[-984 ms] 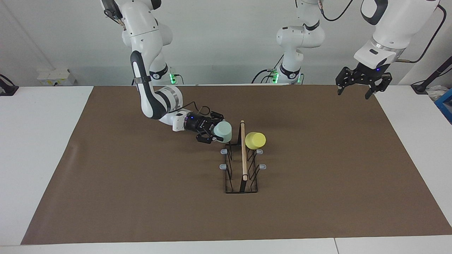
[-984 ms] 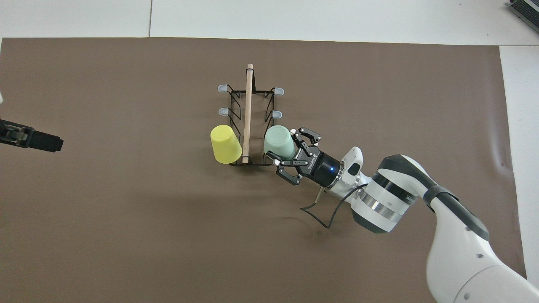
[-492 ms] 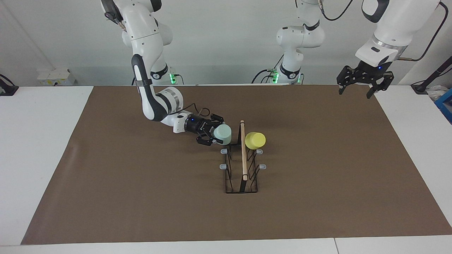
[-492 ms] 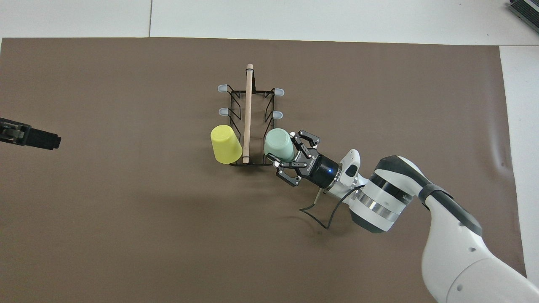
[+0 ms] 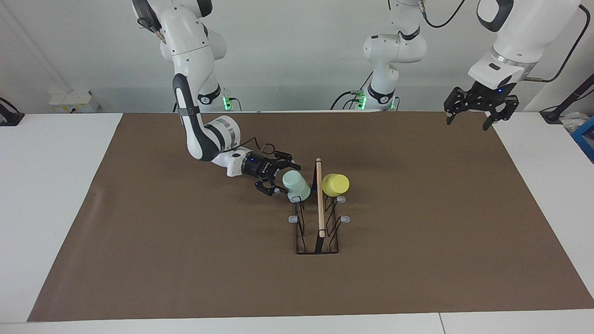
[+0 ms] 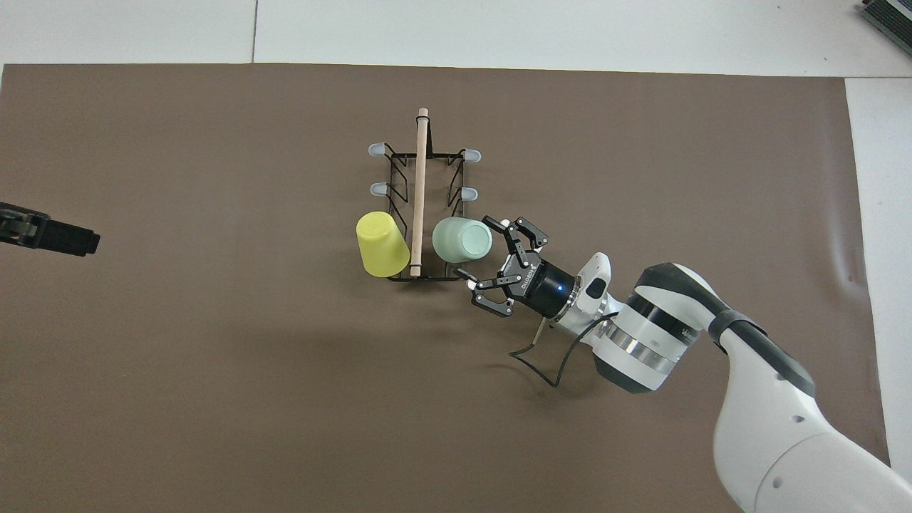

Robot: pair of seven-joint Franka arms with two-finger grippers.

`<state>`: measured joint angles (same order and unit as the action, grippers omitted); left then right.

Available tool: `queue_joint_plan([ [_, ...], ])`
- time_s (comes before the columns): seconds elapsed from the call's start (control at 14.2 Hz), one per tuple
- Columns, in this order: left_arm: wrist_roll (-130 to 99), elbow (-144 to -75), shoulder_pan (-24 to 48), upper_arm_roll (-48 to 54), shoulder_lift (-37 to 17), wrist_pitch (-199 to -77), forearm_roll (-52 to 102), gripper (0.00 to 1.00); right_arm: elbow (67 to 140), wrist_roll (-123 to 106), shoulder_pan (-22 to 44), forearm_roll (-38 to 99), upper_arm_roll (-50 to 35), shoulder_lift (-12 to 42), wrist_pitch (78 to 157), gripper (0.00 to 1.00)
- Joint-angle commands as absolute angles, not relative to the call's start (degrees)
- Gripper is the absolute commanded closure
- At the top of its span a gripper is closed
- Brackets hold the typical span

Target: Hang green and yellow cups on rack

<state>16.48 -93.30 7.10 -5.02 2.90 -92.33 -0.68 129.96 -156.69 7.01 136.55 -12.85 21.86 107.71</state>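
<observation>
The black wire rack point(image 5: 319, 232) point(image 6: 420, 160) stands mid-mat with its wooden bar on top. The yellow cup point(image 5: 335, 184) point(image 6: 381, 244) hangs mouth-down on a prong at the rack's end nearest the robots, on the left arm's side. The mint green cup point(image 5: 297, 184) point(image 6: 459, 239) hangs tilted on the matching prong on the right arm's side. My right gripper point(image 5: 284, 179) point(image 6: 479, 248) lies low beside the green cup, open, with its fingers spread around the cup's base. My left gripper point(image 5: 466, 124) hangs open, high over the mat's side edge, and holds nothing.
Several grey-tipped prongs point(image 5: 293, 218) point(image 6: 376, 189) of the rack stand bare farther from the robots. The brown mat point(image 5: 185, 260) covers the table around the rack. The right arm's forearm point(image 6: 641, 342) stretches low over the mat toward the rack.
The right gripper's fingers have spread and let go of the green cup, which has dropped and tilted onto its prong. The left gripper has stayed at the same height.
</observation>
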Motion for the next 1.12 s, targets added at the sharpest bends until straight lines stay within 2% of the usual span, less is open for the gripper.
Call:
queue_joint_plan([
  [0.0,17.7,-93.6,6.6,-5.2,3.3,-92.1,-0.7,0.0,129.6,-158.8,5.5,131.7,-13.0,22.8,110.6,0.0],
  [0.21,17.8,-92.8,6.6,-5.2,2.7,-92.0,-0.7,0.0,129.0,-154.6,-0.1,116.8,-12.7,22.5,116.2,0.0],
  [0.63,17.8,-87.6,6.4,-4.9,-0.8,-90.4,-0.5,0.0,125.8,-154.2,-8.2,96.8,-12.6,21.9,119.3,0.0],
  [0.91,17.0,-87.6,6.3,-4.9,-0.4,-89.6,-0.1,0.0,124.3,-149.7,-9.2,86.3,-12.7,15.1,127.4,0.0],
  [1.05,16.9,-88.1,6.4,-5.0,0.1,-89.4,-0.3,0.0,123.0,-143.3,-9.5,79.2,-12.6,12.8,128.4,0.0],
])
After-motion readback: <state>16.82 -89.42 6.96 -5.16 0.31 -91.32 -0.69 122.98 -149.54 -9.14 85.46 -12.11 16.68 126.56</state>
